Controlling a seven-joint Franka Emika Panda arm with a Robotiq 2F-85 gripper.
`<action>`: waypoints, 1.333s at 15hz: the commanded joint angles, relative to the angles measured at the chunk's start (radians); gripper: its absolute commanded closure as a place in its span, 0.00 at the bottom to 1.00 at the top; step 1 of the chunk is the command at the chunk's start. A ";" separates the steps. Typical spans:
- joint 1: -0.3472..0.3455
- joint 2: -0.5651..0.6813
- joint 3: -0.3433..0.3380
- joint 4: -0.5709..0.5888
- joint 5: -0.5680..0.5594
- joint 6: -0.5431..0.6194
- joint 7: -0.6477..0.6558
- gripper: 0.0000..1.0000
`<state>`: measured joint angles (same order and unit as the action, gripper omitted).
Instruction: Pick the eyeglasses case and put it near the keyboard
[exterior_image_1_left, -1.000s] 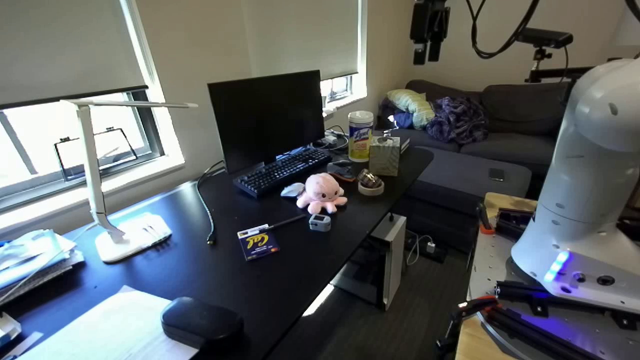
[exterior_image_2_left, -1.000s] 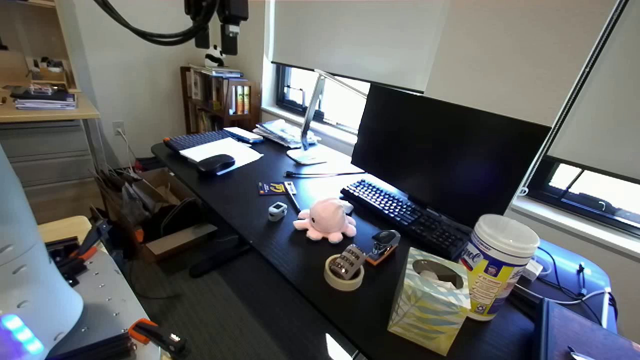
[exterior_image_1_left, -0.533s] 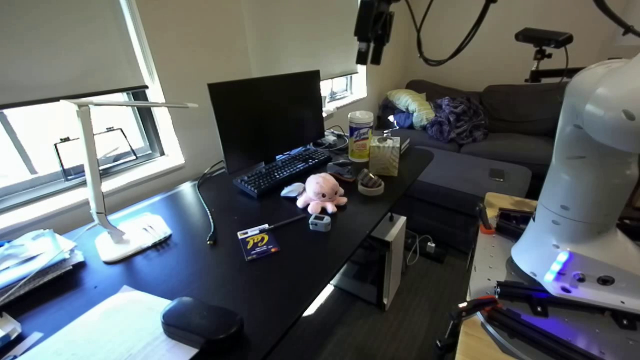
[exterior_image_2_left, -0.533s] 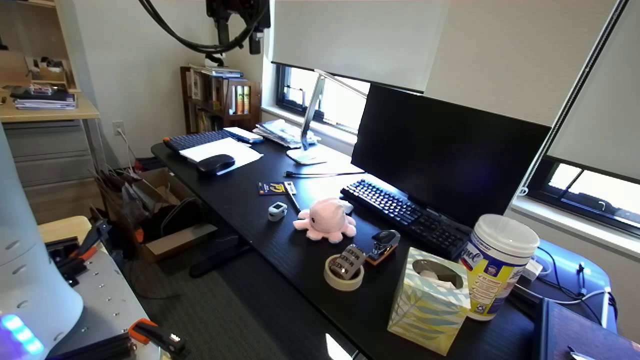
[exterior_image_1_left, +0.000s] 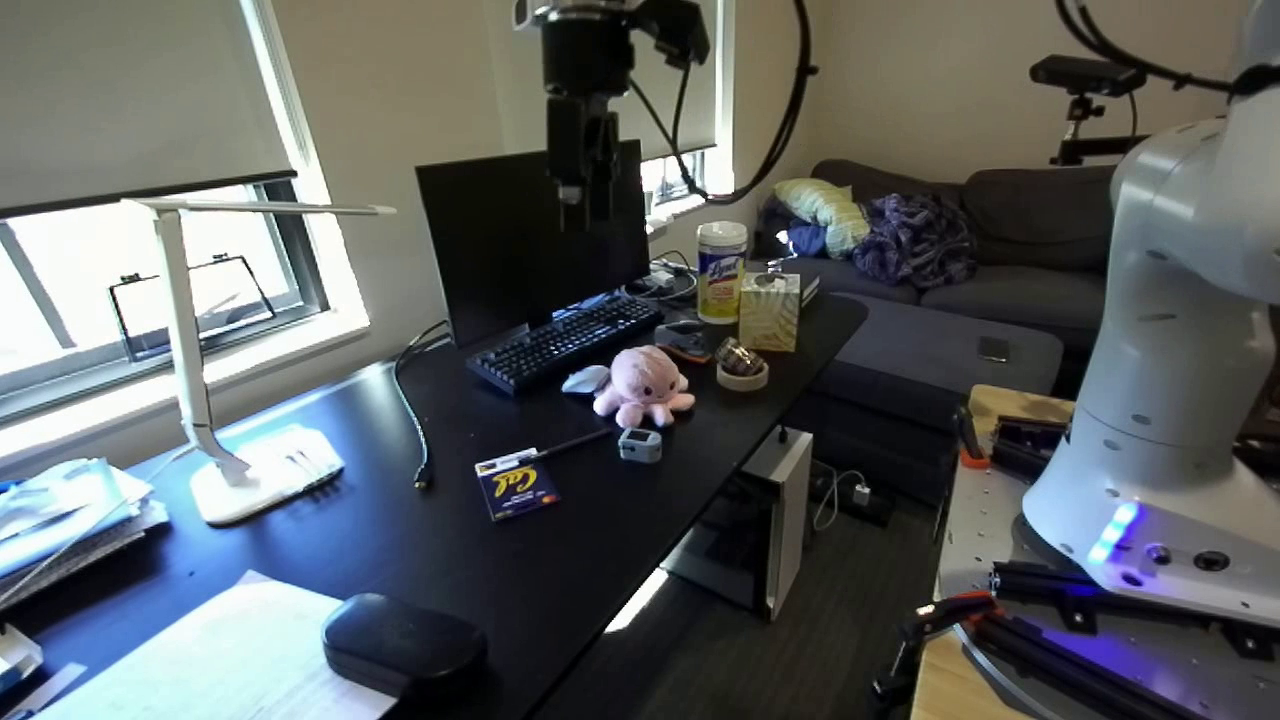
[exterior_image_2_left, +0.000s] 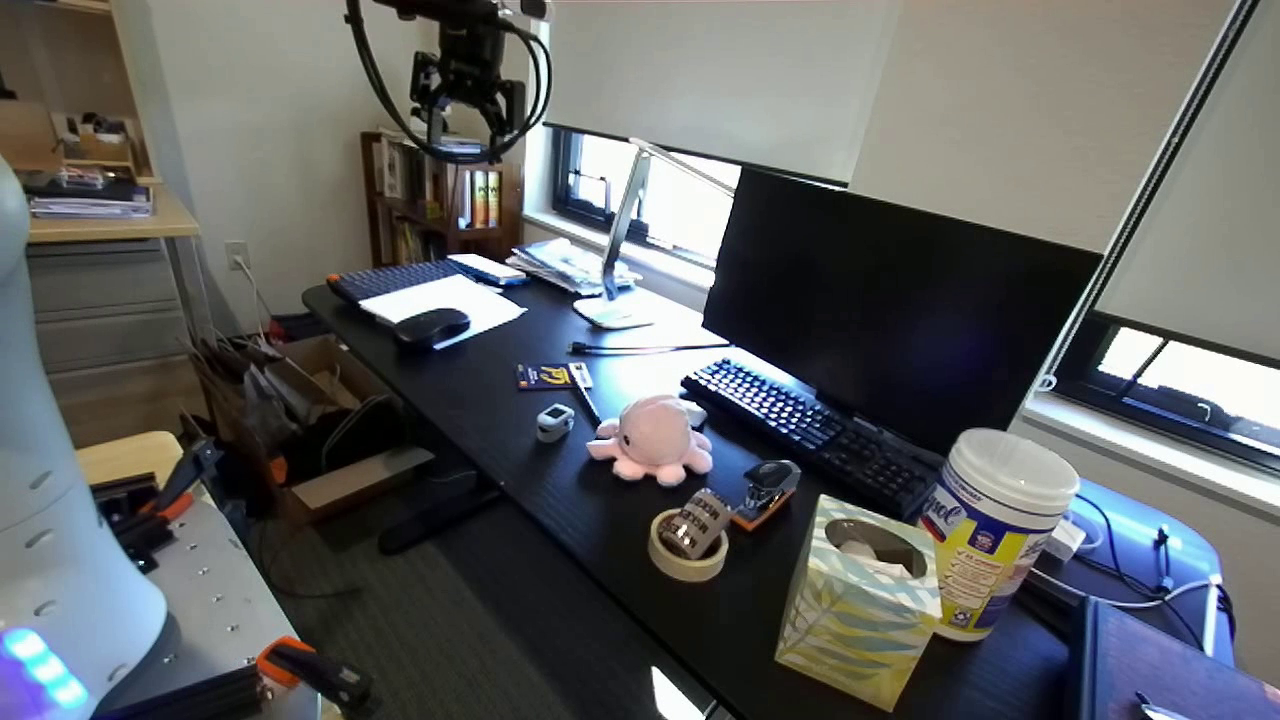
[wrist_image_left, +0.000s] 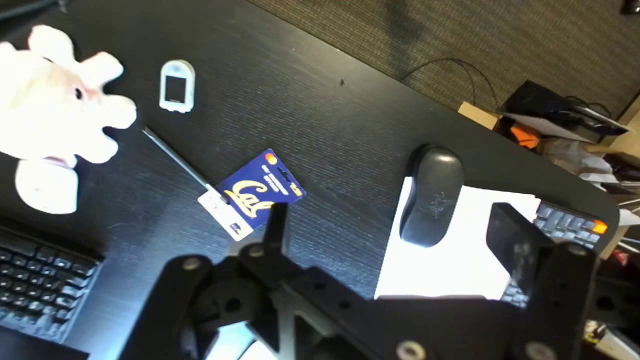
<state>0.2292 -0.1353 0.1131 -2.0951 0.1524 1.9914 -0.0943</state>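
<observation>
Prob got 0 done yet, w/ wide, empty jaws on black metal gripper (wrist_image_left: 392, 227), & gotta grab rounded matte-black eyeglasses case (wrist_image_left: 434, 196), then put nr long black plastic keyboard (exterior_image_2_left: 810, 428).

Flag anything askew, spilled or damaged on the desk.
No spill or damage visible; the eyeglasses case looks intact. One oddity: a silvery banded object sits tilted on the tape roll, rather than flat on the desk.

pink plush toy (exterior_image_2_left: 652, 440), tape roll (exterior_image_2_left: 688, 570), tissue box (exterior_image_2_left: 850, 630)
</observation>
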 joint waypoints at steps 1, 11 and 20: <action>0.014 0.261 0.062 0.225 0.024 -0.055 -0.047 0.00; 0.015 0.408 0.102 0.291 0.044 0.015 -0.059 0.00; 0.136 0.916 0.112 0.680 0.027 0.096 0.185 0.00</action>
<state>0.3232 0.6087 0.2325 -1.6069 0.1904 2.0840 -0.0120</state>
